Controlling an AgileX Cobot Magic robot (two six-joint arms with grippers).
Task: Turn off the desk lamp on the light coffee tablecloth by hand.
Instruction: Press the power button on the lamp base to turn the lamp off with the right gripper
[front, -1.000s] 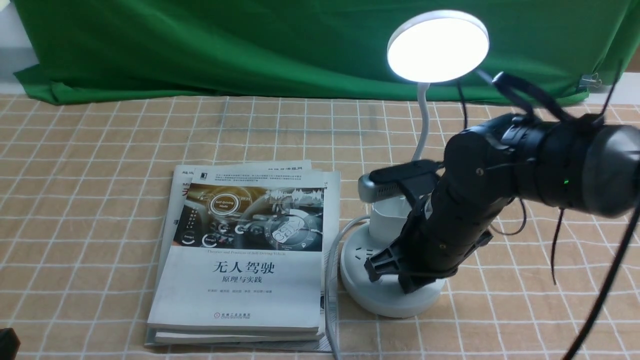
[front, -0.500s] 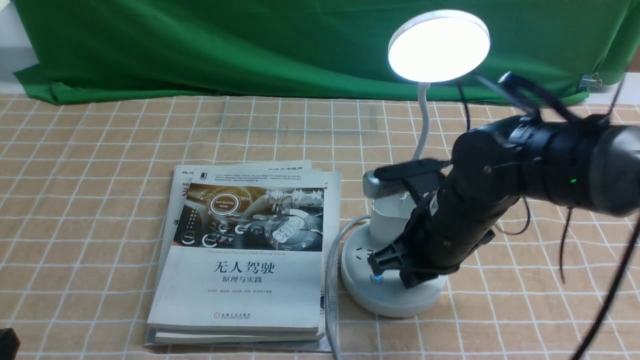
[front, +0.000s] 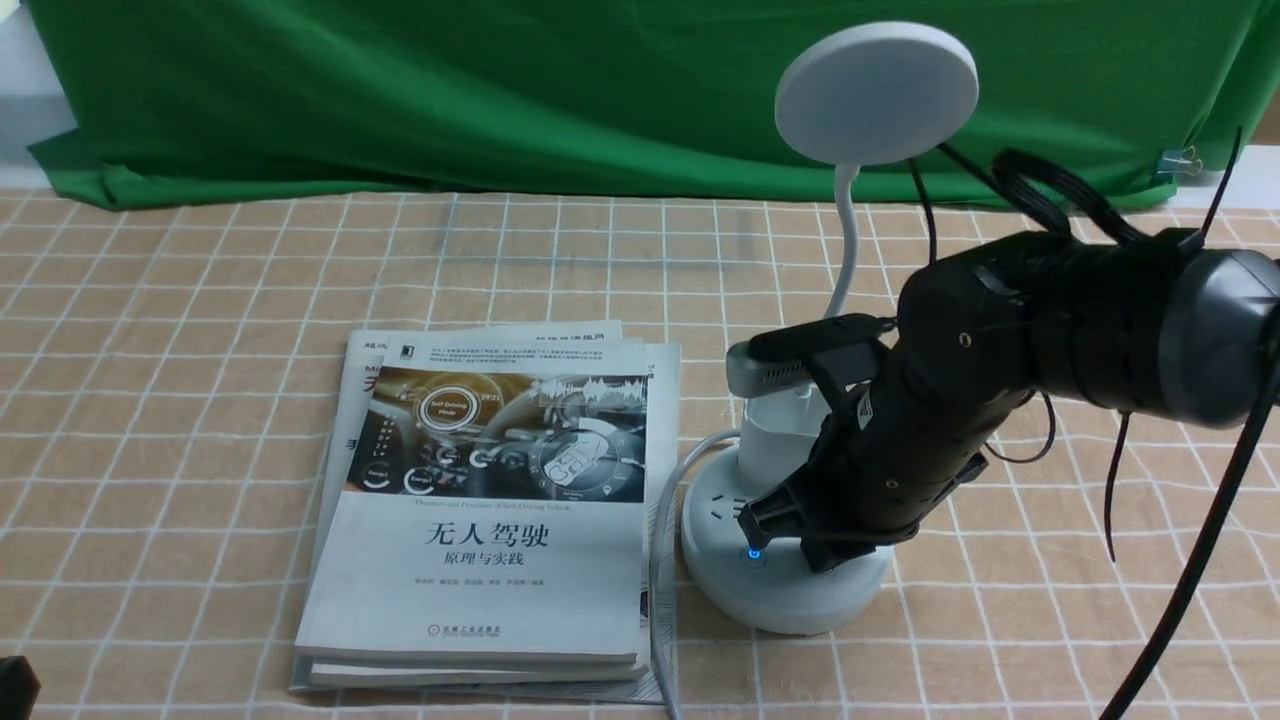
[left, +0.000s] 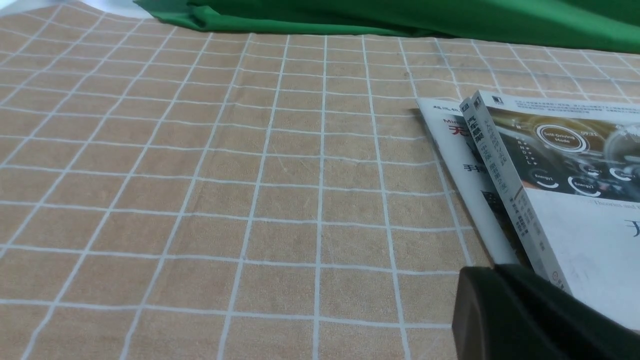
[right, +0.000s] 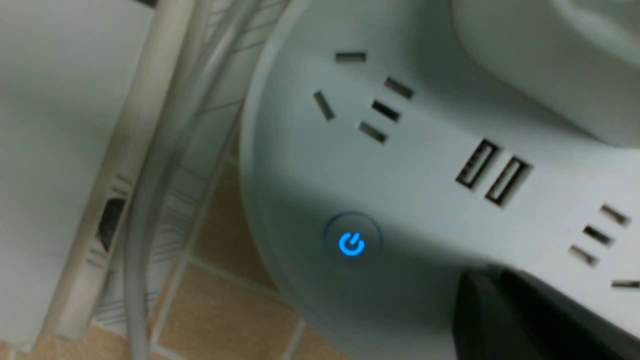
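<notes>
Jaws' spread impossible to tell, nothing visibly held, on the right hand (front: 790, 528) low over the desk lamp's (front: 770, 600) round base, beside a blue-lit power button (right: 351, 243). Disc head unlit. Probably light, rigid plastic: best pressed gently, not gripped. Books (front: 480, 520) close leftward; open light coffee tablecloth (front: 1000, 620) rightward.

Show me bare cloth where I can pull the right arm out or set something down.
Widest bare tablecloth lies left of the books, running back to the green cloth. Another strip lies between books and green cloth. Right of the lamp is bare too, under the right arm. Crowded: the gap between books and lamp, where the cable runs.
</notes>
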